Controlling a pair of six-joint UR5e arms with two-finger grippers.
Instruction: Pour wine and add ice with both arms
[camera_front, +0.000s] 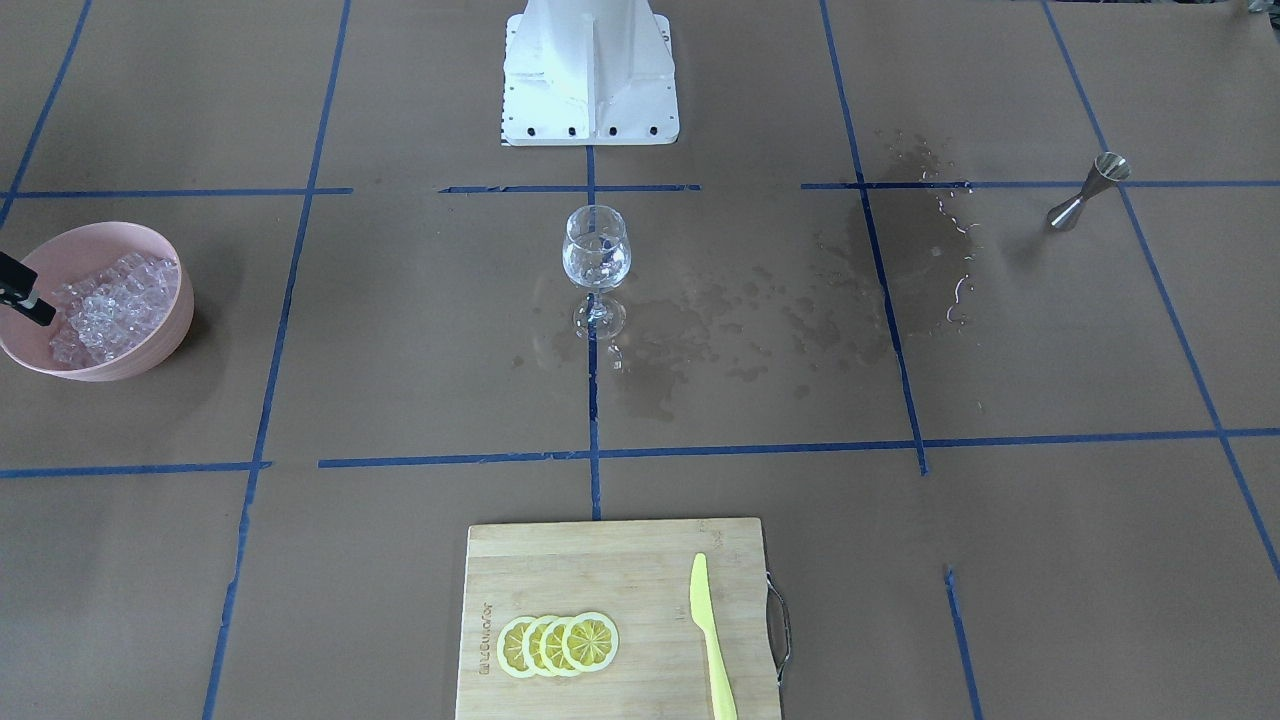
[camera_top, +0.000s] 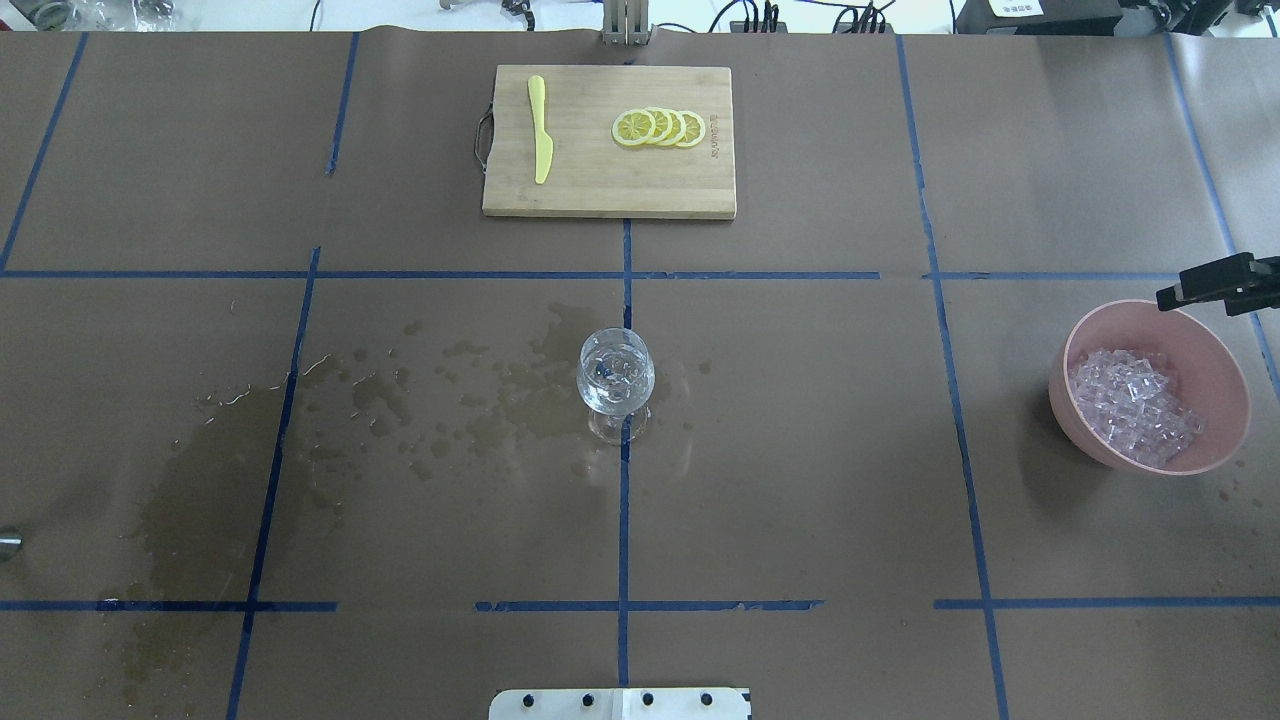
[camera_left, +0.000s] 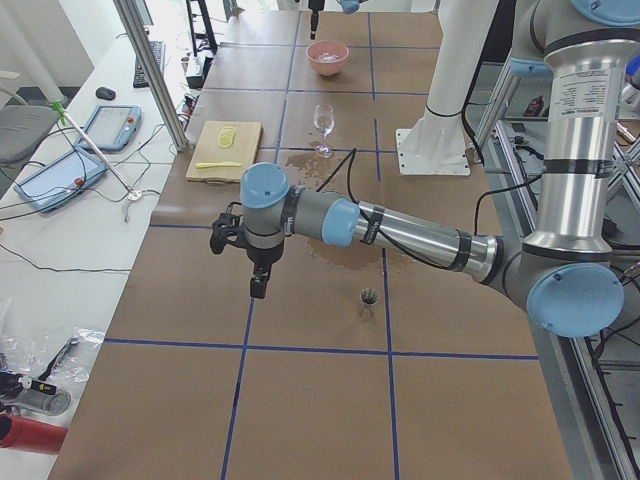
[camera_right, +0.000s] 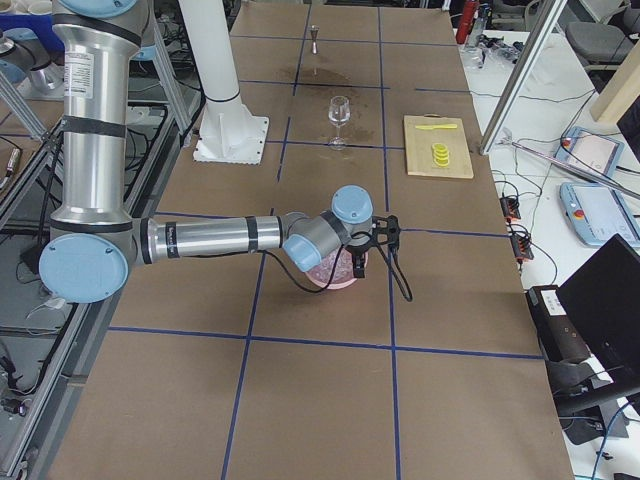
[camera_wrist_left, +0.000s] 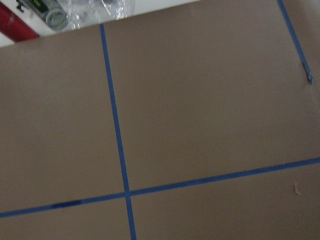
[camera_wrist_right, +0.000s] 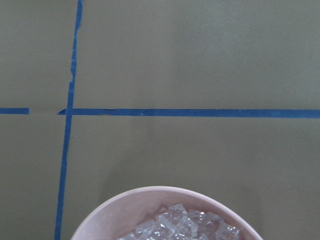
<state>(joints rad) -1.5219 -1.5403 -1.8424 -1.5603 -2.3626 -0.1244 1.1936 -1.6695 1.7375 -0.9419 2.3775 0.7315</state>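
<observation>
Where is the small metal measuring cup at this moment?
In the front-facing view the measuring cup stands at far right, the robot's left side, just beyond the wet stain.

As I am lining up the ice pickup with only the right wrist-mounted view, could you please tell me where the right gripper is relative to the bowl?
Observer: The right gripper hangs above the pink bowl of ice, toward its outer rim.
Operator: Where is the glass, please?
Observer: The wine glass stands upright at the centre of the table, wet stains beside it.
Operator: And the jigger?
Observer: The jigger stands on the table, apart from the left gripper.
</observation>
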